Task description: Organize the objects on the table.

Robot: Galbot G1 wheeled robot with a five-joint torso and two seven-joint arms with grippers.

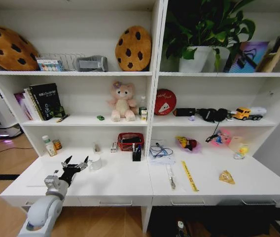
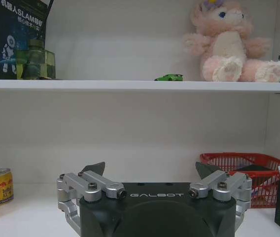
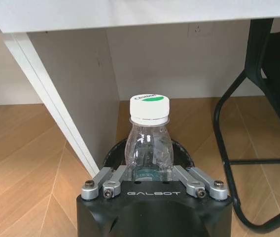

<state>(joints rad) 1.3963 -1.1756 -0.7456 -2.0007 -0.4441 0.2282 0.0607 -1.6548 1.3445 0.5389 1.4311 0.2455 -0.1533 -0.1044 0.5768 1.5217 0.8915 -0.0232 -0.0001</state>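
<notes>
The left gripper (image 1: 77, 163) hovers with jaws spread near the worktop's (image 1: 125, 182) left front, ready beside the white cup (image 1: 95, 162). The right gripper (image 3: 152, 174), below the worktop's edge, clamps a clear bottle (image 3: 149, 138) upright.

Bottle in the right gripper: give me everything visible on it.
The bottle is clear ribbed plastic with a white screw cap bearing a green mark and small lettering. It looks empty and stands upright. The right gripper has its jaws closed around the lower body. It is held low, below the table edge, above the wood floor.
</notes>
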